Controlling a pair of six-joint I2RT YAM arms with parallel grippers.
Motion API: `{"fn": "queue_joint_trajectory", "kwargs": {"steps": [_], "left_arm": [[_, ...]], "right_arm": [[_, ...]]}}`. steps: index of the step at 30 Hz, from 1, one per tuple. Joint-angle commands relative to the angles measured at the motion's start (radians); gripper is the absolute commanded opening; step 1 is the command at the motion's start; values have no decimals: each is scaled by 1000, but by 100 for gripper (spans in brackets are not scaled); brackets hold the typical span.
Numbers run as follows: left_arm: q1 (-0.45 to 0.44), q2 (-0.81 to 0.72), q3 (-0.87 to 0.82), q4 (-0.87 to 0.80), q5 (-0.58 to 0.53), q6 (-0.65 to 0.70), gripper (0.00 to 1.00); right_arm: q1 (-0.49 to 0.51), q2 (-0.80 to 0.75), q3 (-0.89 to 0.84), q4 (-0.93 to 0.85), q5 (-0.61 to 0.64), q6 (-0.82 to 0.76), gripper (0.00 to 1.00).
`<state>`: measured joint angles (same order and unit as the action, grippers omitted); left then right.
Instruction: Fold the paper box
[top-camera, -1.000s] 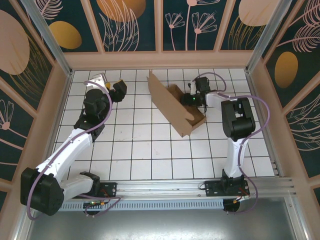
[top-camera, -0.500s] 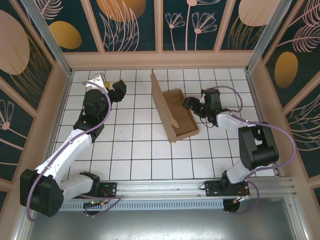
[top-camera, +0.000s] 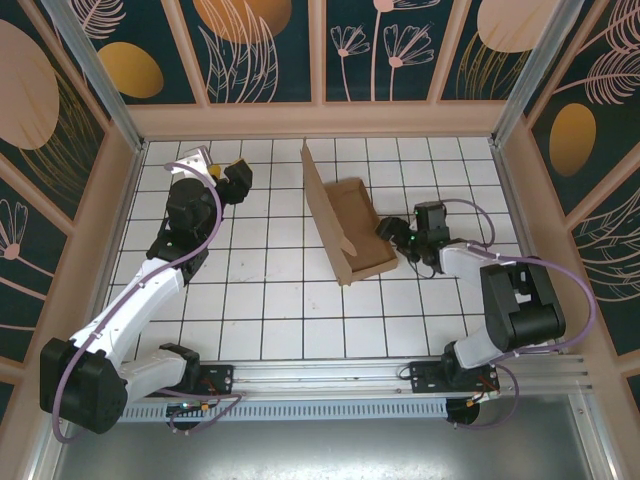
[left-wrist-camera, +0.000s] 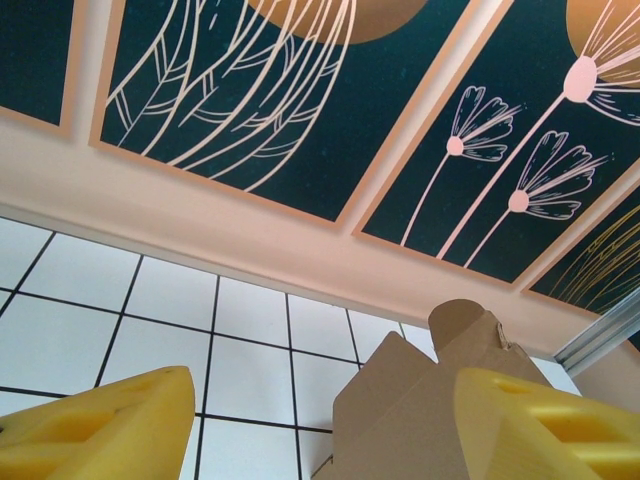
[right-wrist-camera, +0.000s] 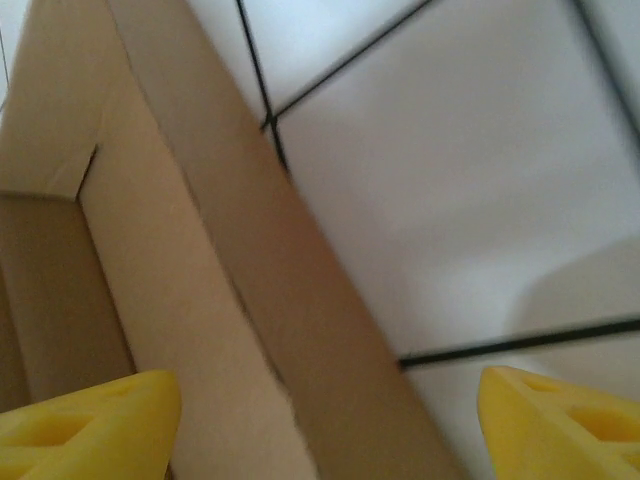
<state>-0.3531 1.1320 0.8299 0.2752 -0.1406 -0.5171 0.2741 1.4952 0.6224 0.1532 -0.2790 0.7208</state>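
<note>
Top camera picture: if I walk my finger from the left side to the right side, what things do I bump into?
left hand → paper box → right hand

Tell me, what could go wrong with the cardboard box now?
The right jaws stand open across a side wall of the paper box; closing might crumple it instead of folding. The left jaws hang open far from the box, so nothing steadies it; a push might just slide it. Its tall flap stands upright and could flop over.
</note>
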Motion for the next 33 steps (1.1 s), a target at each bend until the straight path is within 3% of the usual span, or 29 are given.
{"fn": "queue_joint_trajectory", "kwargs": {"steps": [1,7,11,14,20,25,28,30,33], "left_arm": [[5,-16,2,-1,-27,0,69],[6,-34,0,-1,-53,9,69],[6,-54,-7,10,-77,11,69],[6,-64,-11,12,-80,14,68],[6,-80,-11,6,-106,11,68],[6,-84,-9,-2,-126,2,68],[6,-84,-11,2,-115,6,67],[6,-84,-10,4,-111,11,67],[6,-89,-11,10,-109,21,67]], "right_arm": [[84,-52,-51,81,-40,148,77],[266,-31,-63,264,-131,350,77],[282,-9,-51,332,-162,424,76],[279,-20,-25,266,-136,359,76],[280,-40,197,-90,146,-175,72],[278,142,415,-139,340,-738,64],[251,275,497,-105,287,-1034,64],[230,353,583,-142,204,-1162,65],[220,472,723,-202,213,-1284,69]]}}
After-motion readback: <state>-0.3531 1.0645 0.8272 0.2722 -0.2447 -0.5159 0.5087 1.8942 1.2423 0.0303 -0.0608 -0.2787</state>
